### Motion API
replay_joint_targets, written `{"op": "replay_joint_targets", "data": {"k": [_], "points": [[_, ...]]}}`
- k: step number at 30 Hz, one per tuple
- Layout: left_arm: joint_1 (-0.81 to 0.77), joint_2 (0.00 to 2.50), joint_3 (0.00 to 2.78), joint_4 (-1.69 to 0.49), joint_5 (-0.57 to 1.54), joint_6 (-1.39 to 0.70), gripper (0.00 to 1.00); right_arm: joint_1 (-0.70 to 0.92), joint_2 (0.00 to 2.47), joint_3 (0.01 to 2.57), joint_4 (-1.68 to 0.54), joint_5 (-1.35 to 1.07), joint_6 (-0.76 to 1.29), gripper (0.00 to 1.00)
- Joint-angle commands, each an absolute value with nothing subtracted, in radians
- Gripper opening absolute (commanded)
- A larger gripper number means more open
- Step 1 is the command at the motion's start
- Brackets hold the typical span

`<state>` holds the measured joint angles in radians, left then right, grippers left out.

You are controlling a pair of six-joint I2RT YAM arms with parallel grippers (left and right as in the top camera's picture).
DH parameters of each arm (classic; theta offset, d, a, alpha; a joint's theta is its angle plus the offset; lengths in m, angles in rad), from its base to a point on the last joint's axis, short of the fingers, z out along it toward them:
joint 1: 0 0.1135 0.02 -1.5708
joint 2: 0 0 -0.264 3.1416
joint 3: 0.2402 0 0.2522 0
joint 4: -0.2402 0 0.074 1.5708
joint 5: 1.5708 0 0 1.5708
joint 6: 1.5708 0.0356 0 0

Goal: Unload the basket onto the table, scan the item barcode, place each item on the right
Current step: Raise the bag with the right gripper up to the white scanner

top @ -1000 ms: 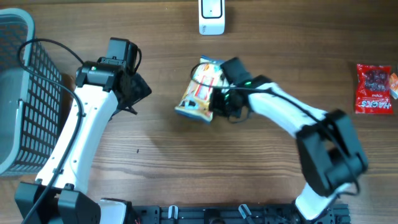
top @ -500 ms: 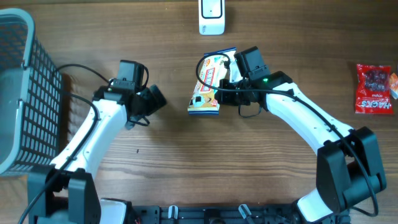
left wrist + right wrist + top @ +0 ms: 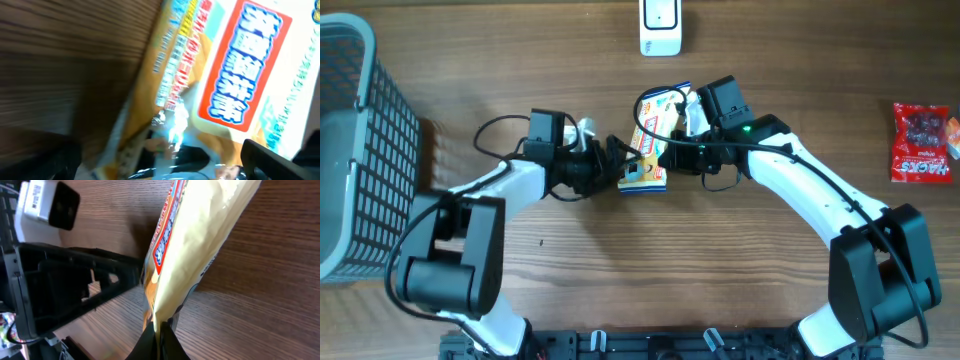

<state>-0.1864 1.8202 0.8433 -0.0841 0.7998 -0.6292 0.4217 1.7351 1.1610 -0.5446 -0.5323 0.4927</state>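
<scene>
The item, a yellow and white snack packet [image 3: 651,135] with a red label, hangs over the middle of the table. My right gripper [image 3: 682,138] is shut on its right edge. In the right wrist view the packet [image 3: 200,240] rises from the pinched fingertips of that gripper [image 3: 159,336]. My left gripper [image 3: 620,165] is open at the packet's lower left end. In the left wrist view the packet [image 3: 225,75] fills the right two-thirds of the frame, and the left gripper [image 3: 160,167] has a dark finger in each lower corner, one on each side of the packet. No barcode shows. The white scanner [image 3: 660,28] stands at the back edge.
A grey wire basket [image 3: 360,150] fills the left side. A red sweets bag [image 3: 923,142] lies at the far right. The left arm's black body [image 3: 75,290] stands close beside the packet in the right wrist view.
The left arm has swung right from near the basket until its open jaws reach the packet's lower end. The right gripper has shifted the packet up, then held still.
</scene>
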Motion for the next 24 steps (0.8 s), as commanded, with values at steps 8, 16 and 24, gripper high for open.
{"op": "replay_joint_targets", "data": {"k": [8,16,24], "points": [[-0.319,1.905,0.817,0.014,0.747,-0.667,0.3,0.426,1.718,1.157,-0.593,-0.548,0.522,0.04],[-0.323,1.905,0.817,-0.022,0.664,-0.716,0.04,0.395,1.718,1.157,-0.677,-0.34,0.474,1.0],[-0.323,1.905,0.817,-0.031,0.662,-0.824,0.04,0.382,1.814,1.108,-0.6,-0.336,0.521,1.0]]}}
